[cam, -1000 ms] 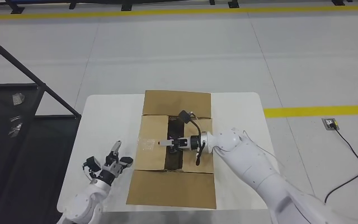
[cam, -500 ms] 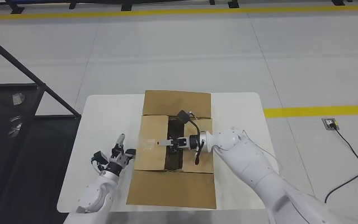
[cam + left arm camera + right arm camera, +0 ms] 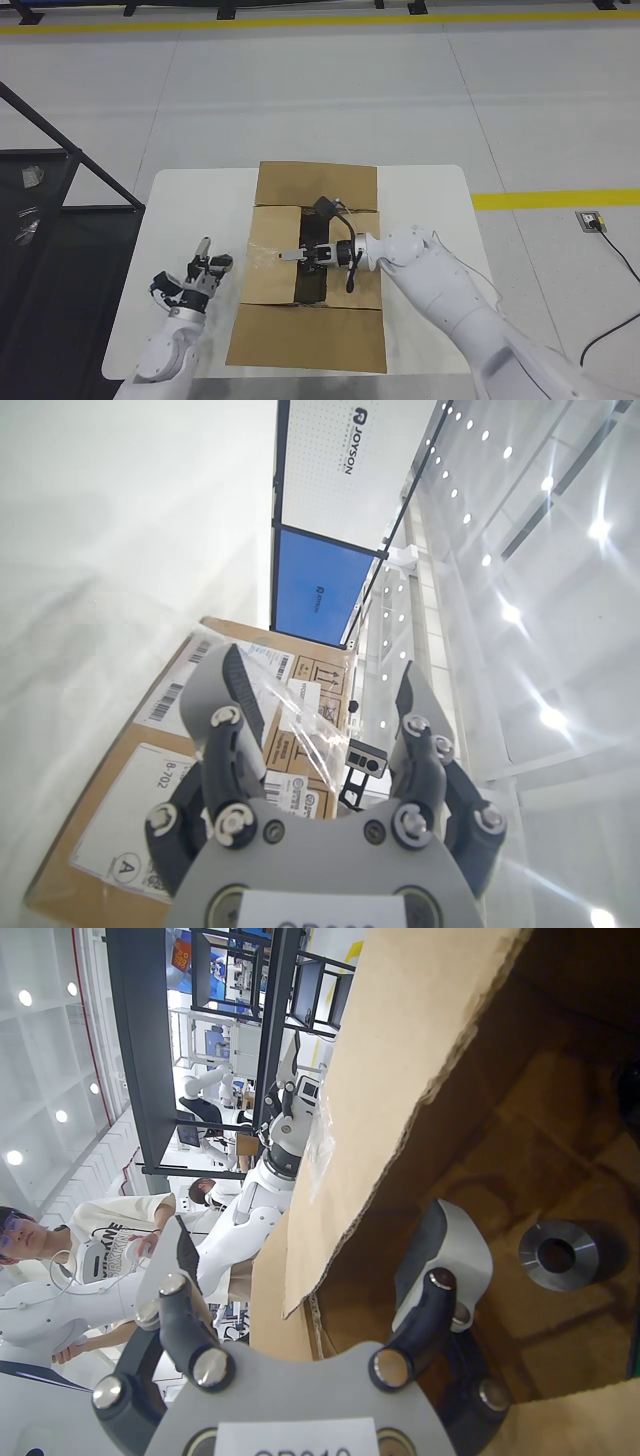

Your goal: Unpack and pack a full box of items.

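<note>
Our right gripper [image 3: 307, 1228], jaws wide, straddles a flap [image 3: 380, 1078] of the box [image 3: 315, 185], which sits mid-table [image 3: 430, 200]. A skewed pull could tear the flap or drag the box toward an edge. Our left gripper [image 3: 320, 665], wide and empty near the left edge, braces nothing.

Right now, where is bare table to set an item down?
Free: the table strip between box and left edge, beyond the left gripper; the far corner right of the box. Crowded: the box opening, where the right gripper sits.
</note>
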`<action>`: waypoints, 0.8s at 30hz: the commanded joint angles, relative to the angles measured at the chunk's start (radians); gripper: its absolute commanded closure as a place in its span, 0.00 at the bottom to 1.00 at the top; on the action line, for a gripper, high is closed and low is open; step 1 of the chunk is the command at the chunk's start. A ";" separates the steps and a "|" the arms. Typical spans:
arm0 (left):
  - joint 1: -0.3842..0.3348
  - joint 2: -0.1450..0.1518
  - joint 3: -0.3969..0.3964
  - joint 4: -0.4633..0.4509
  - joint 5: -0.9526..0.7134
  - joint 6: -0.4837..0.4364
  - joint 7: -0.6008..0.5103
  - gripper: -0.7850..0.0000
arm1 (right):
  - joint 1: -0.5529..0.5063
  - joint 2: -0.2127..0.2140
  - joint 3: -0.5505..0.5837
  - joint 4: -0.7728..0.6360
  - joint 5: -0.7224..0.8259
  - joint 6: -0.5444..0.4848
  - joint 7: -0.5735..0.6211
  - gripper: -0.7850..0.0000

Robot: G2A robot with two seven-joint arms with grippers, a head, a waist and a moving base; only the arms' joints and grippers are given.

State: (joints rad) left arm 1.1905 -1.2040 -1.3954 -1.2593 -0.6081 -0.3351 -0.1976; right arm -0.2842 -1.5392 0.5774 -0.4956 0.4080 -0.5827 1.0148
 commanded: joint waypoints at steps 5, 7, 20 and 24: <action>0.010 -0.002 -0.030 -0.018 -0.004 -0.017 0.019 0.22 | 0.001 -0.008 0.013 0.016 -0.007 -0.006 0.012 0.00; 0.016 -0.002 -0.039 -0.026 -0.003 -0.016 0.020 0.24 | 0.001 -0.010 0.018 0.021 -0.008 -0.009 0.015 0.00; 0.017 -0.008 -0.060 -0.023 -0.038 0.039 -0.020 0.64 | 0.001 -0.020 0.048 0.045 -0.019 -0.019 0.034 0.00; 0.017 -0.011 -0.060 -0.022 -0.034 0.040 -0.023 0.73 | 0.000 -0.022 0.056 0.049 -0.025 -0.021 0.038 0.00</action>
State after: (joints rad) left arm 1.2070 -1.2147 -1.4559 -1.2808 -0.6443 -0.2943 -0.2207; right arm -0.2839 -1.5605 0.6317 -0.4475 0.3843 -0.6031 1.0519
